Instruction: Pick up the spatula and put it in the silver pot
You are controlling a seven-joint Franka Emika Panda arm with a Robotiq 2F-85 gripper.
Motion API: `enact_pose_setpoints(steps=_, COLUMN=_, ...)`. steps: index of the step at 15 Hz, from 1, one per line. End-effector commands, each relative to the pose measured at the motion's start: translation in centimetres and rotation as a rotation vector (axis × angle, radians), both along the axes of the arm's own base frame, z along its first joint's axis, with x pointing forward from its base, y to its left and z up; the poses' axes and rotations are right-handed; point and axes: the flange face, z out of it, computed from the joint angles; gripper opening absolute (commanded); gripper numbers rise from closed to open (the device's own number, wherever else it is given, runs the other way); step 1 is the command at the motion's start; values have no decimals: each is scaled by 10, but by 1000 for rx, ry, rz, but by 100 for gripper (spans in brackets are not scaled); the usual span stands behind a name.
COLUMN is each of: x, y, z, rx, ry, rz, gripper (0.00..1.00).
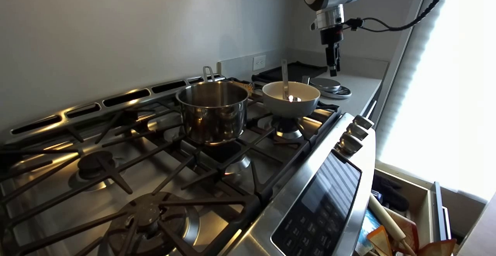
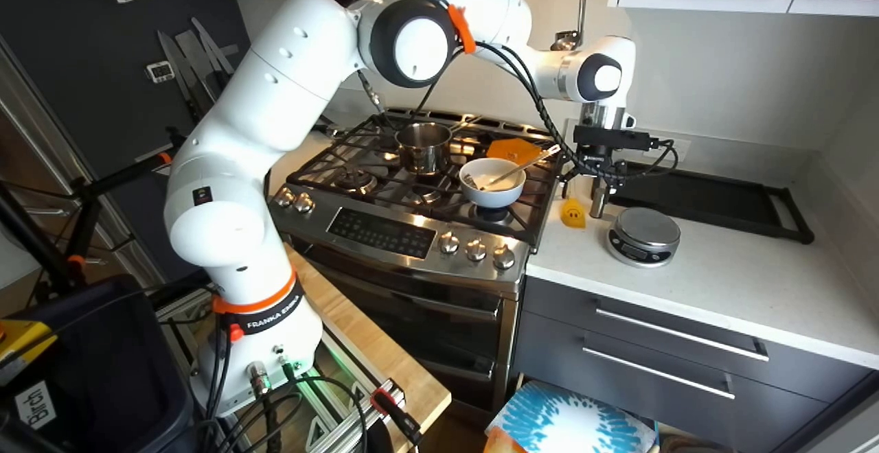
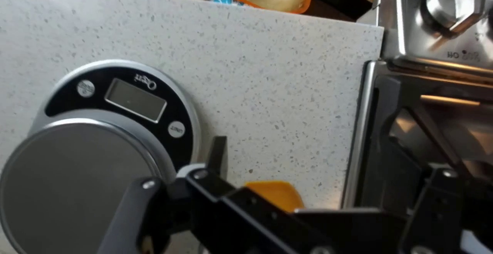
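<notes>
The silver pot (image 1: 215, 120) stands upright on a back burner of the stove. It also shows in an exterior view (image 2: 424, 152). Its loop handle points to the wall, and no utensil rises above its rim. The yellow smiley-faced spatula is in view on the counter below my gripper. My gripper (image 2: 589, 189) is open, pointing down above the counter just right of the stove, apart from the pot. It also shows in an exterior view (image 1: 334, 68). In the wrist view the fingers (image 3: 308, 146) are wide apart, with nothing seen between their tips.
A white bowl (image 2: 492, 195) with a metal utensil stands on the stove. A yellow smiley-faced spatula (image 2: 573, 214) and a silver cylinder (image 2: 599, 203) are below the gripper. A scale (image 2: 643, 237) and black tray (image 2: 714, 199) lie on the counter. A drawer (image 1: 418, 205) stands open.
</notes>
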Motion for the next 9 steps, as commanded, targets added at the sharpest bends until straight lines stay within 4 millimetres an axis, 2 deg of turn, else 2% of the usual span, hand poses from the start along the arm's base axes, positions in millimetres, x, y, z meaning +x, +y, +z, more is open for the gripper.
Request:
enact_pose_setpoints(steps=1, x=-4, y=3, z=7, rx=153, ry=-49, rz=108, gripper=100)
enact_pose_setpoints(steps=2, x=-5, y=5, z=9, rx=198, ry=-49, rz=132, gripper=100)
enact_pose_setpoints(steps=3, x=3, y=7, z=5, rx=112, ry=-29, rz=88, gripper=100)
enact_pose_setpoints(steps=5, x=4, y=6, z=8, rx=117, ry=-35, rz=93, gripper=100)
enact_pose_setpoints(steps=7, x=13, y=17, z=-2, rx=170, ry=-87, rz=69, gripper=100)
enact_pose_setpoints(steps=9, x=24, y=29, z=-9, rx=296, ry=-141, rz=33, gripper=100)
